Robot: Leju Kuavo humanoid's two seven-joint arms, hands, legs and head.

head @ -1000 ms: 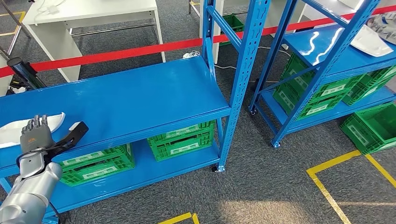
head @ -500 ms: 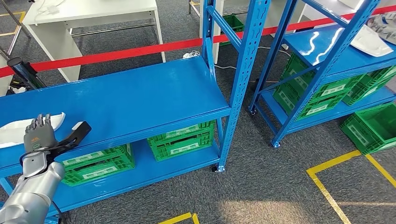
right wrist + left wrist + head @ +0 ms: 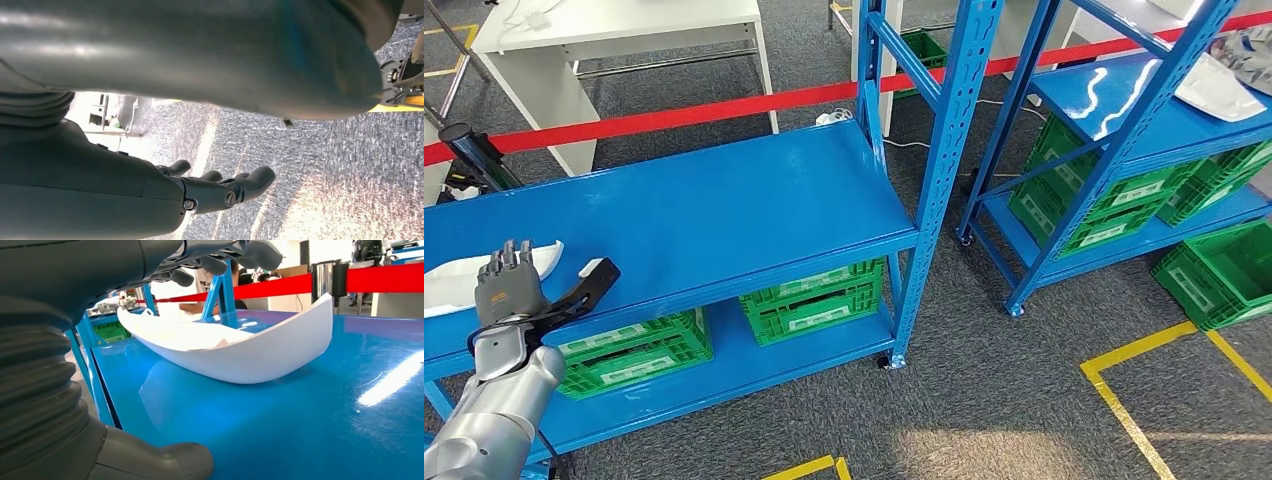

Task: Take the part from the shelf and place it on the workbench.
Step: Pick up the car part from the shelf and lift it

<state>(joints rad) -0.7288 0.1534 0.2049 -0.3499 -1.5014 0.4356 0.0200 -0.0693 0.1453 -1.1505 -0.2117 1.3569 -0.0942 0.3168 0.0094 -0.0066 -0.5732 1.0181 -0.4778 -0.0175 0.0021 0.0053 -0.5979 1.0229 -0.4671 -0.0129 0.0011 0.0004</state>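
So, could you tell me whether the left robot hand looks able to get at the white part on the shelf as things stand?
Probably yes. The left robot hand hovers open right beside the white part, which lies on the blue shelf with nothing between them in the left wrist view.

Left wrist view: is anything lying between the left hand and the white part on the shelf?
Nothing: bare blue shelf separates the left hand from the white part. The fingers are spread above its near edge, the thumb low on this side.

Silver arm, grey ribbed cover, dark fingers
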